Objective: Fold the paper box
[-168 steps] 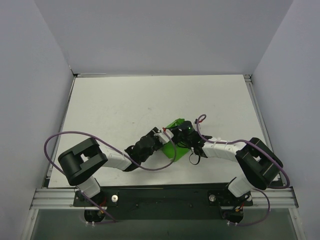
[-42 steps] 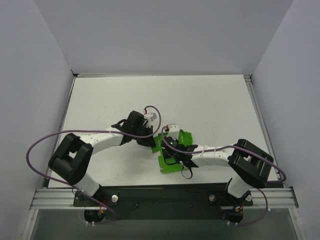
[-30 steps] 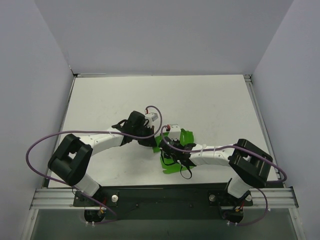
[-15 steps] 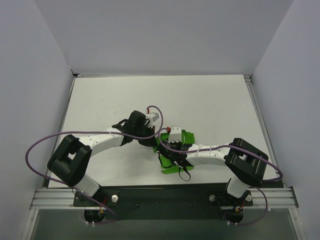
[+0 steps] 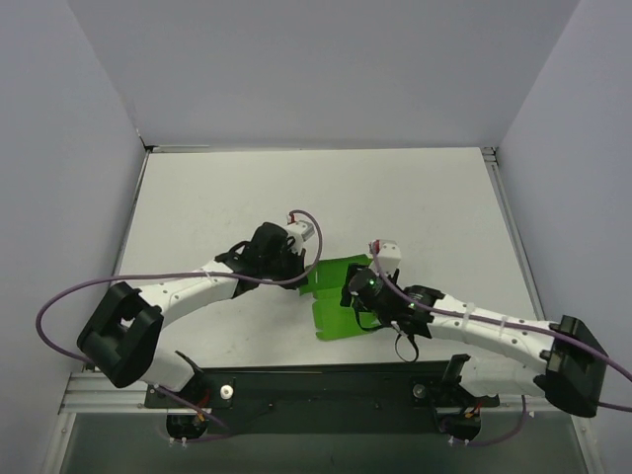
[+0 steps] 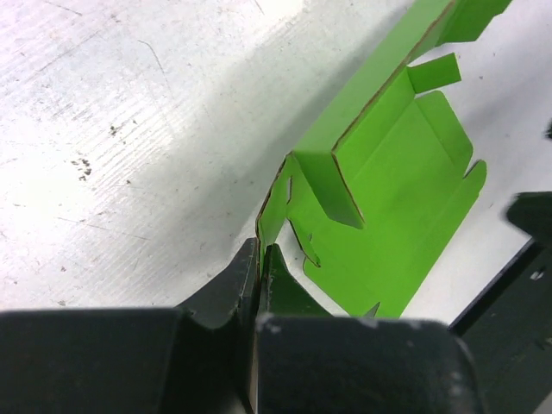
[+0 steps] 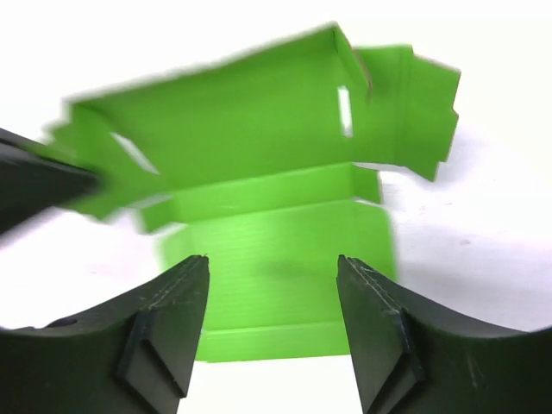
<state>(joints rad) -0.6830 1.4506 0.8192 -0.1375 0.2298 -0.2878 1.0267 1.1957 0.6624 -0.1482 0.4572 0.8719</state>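
White, scuffed tabletop (image 5: 217,197), enclosed by 3 plain pale grey walls (image 5: 326,69). A metal rail (image 5: 296,390) runs along the near edge.

1 bright green paper box (image 5: 334,308) lies on the near-centre part of the table, between the 2 arms. Condition: thin card, partly folded. 1 long panel is raised along a crease and the base panel lies flat. Small flaps and tabs are spread at the ends, with brown cut edges showing.

Left gripper (image 6: 260,259) is clenched on a small tab at the box's left end. Right gripper (image 7: 270,263) is released, its fingers spread apart at the box's right side and clamping nothing. Whether it touches the card cannot be told.
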